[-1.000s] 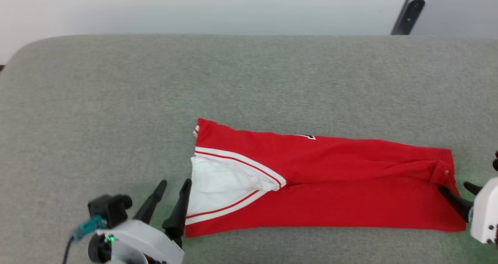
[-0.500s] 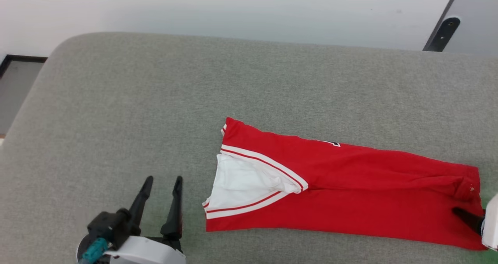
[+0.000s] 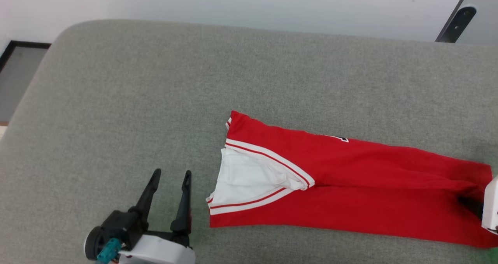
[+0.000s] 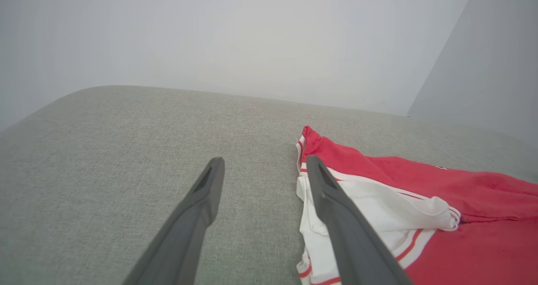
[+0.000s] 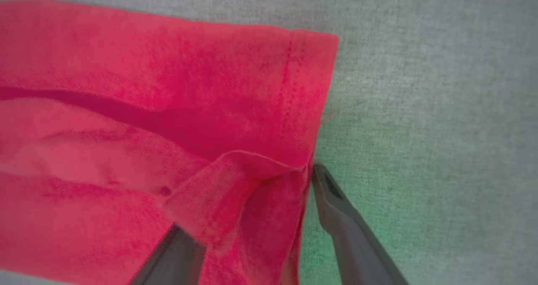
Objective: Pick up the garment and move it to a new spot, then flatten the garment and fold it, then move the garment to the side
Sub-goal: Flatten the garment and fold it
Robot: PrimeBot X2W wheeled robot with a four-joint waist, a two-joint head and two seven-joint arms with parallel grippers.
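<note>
Red garment (image 3: pixel 350 186) lies on the grey upholstered cushion (image 3: pixel 116 100), right of centre in the head view, already folded lengthwise into a long band. The neck end, with white-and-red striped neck trim (image 3: pixel 268 159) and the white inside showing, points toward the left gripper (image 3: pixel 171 173). The stitched hem (image 5: pixel 290 87) sits at the far right end. A sliver of black-and-white lettering (image 3: pixel 342 138) peeks out at the far long edge. The left gripper hovers just beside the neck end, apart from it, jaws spread wide and holding nothing. The right gripper (image 5: pixel 248 196) is at the hem corner, jaws wide apart. One finger sits on the cushion right beside the hem edge, the other at a small raised fold of cloth. Can't tell if that finger is over or under the layer, but nothing is clamped. Judgement: thin knit, light, soft, fully limp. It will sag between grip points, and the stacked layers can slide or fall open if only the top one is pinched. The cushion weave looks grippy, so dragging would likely bunch it; lifting is better. Best holds are the two ends of the band. The right takes the double-stitched hem corner, firmest there, and the left takes the striped trim at the near neck corner. Both should pinch through all layers.
</note>
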